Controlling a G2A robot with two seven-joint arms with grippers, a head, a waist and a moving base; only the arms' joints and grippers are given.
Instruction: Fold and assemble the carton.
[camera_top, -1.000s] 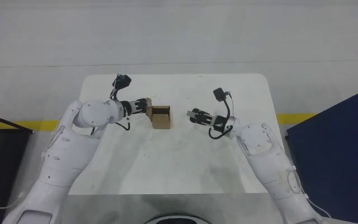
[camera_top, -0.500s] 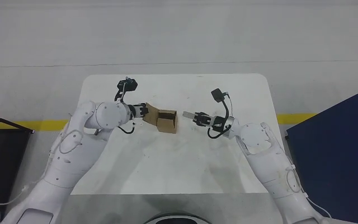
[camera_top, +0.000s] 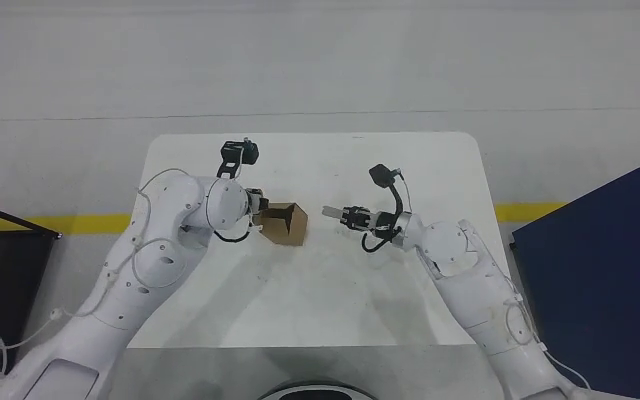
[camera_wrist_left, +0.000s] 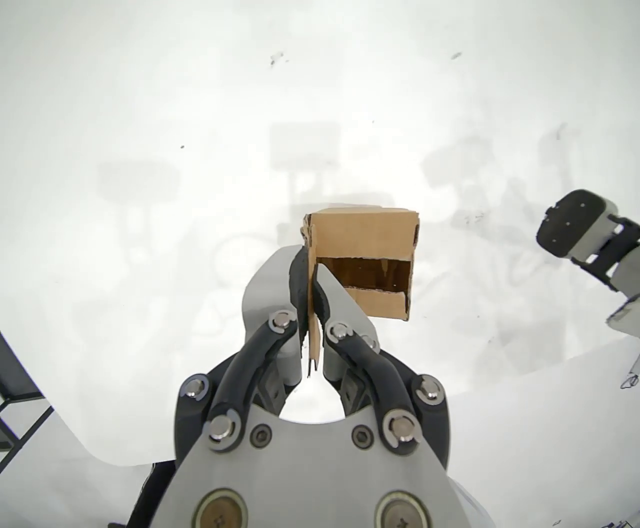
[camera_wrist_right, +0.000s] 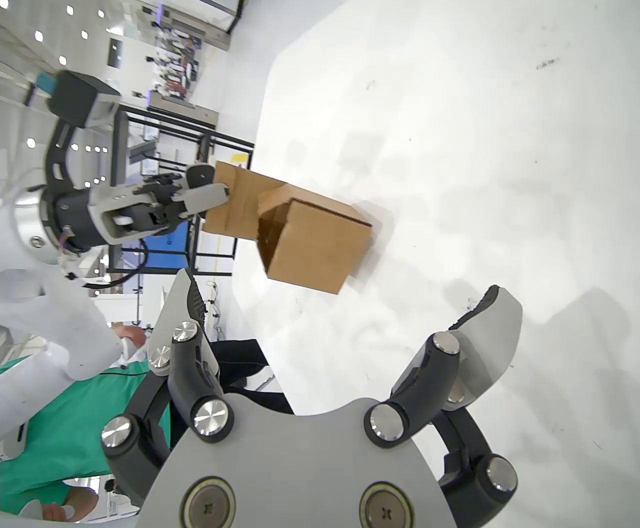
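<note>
A small brown cardboard carton (camera_top: 284, 223) is near the middle of the white table (camera_top: 400, 300), tipped on its side with one end open. My left gripper (camera_top: 256, 213) is shut on a flap of the carton (camera_wrist_left: 360, 265), which sticks out between its fingers (camera_wrist_left: 325, 295). In the right wrist view the carton (camera_wrist_right: 310, 245) looks lifted slightly off the table, its flap held by the left gripper (camera_wrist_right: 220, 195). To the carton's right my right gripper (camera_top: 330, 212) stands open, a short gap away, its fingertips (camera_wrist_right: 492, 300) empty.
The table's front half (camera_top: 330, 310) is bare white surface with scuff marks. A yellow floor line (camera_top: 80, 222) and a dark blue panel (camera_top: 590, 260) flank the table. A person in green (camera_wrist_right: 60, 400) shows beyond the table edge in the right wrist view.
My left arm has swung in toward the table's middle, turning the carton on its side. My right gripper has moved left, closer to the carton.
</note>
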